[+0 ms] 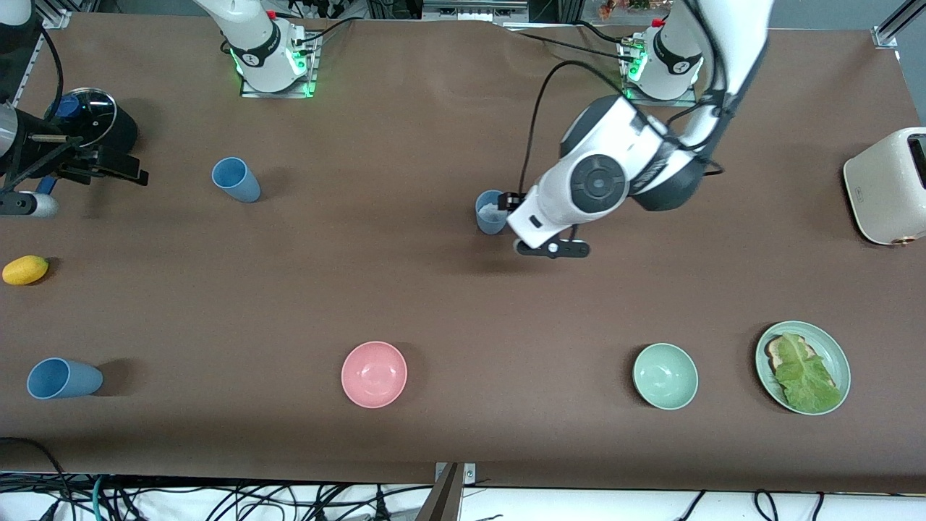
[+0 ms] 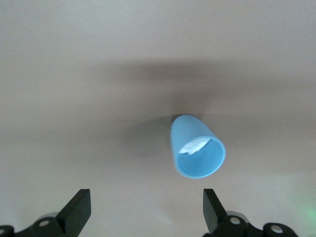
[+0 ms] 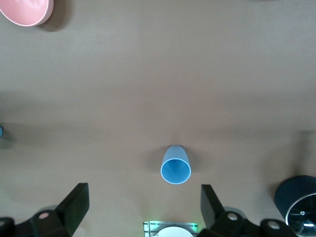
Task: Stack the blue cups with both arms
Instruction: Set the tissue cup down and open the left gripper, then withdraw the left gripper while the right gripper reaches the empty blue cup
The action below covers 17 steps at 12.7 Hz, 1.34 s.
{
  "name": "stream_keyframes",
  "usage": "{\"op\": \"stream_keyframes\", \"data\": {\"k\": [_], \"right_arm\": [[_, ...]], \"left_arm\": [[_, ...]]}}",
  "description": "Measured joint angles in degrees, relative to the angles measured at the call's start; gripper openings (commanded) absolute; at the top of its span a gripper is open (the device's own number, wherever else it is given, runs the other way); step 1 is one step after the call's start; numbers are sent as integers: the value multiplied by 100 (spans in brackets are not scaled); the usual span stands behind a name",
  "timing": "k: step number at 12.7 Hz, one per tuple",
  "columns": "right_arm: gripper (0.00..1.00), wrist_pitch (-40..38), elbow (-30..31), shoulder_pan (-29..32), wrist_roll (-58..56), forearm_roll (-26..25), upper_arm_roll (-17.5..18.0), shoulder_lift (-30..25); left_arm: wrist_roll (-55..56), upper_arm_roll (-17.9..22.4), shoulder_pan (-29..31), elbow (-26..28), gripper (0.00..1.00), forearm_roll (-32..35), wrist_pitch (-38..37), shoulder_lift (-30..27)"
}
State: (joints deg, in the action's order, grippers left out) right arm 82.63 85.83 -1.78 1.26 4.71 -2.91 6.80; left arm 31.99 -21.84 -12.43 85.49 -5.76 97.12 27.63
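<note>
Three blue cups are in view. One blue cup (image 1: 490,211) (image 2: 197,150) stands mid-table with a pale patch inside it. My left gripper (image 1: 511,201) (image 2: 146,197) hangs just beside that cup, toward the left arm's end, open, with only bare table between its fingers. A second blue cup (image 1: 235,179) (image 3: 176,165) sits near the right arm's base. My right gripper (image 3: 144,192) is open high above this cup and is in the front view. The third blue cup (image 1: 64,378) is close to the front edge at the right arm's end.
A pink bowl (image 1: 374,374) (image 3: 27,10), a pale green bowl (image 1: 665,375) and a green plate (image 1: 839,358) with bread and lettuce line the front. A cream toaster (image 1: 890,184) stands at the left arm's end. A yellow fruit (image 1: 25,270) and black equipment (image 1: 87,130) (image 3: 298,202) are at the right arm's end.
</note>
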Motion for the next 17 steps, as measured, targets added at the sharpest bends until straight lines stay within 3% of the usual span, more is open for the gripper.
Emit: {"op": "stream_keyframes", "data": {"k": [6,13,15,17], "right_arm": [[100,-83,11,5,-2,-1,-2,210],[100,-263,121,-63,-21,-373,44,491],[100,-169,520,-107,-21,-384,178,281],[100,330,1381,-144,-21,-402,295,-220]], "left_arm": [[-58,4,140,-337,100,1288,-835,-396],[-2214,191,1331,-542,100,1351,-508,-502],[-2503,567,1375,-534,100,1338,-106,-626],[-2577,906,1397,-433,100,1082,236,-954]]}}
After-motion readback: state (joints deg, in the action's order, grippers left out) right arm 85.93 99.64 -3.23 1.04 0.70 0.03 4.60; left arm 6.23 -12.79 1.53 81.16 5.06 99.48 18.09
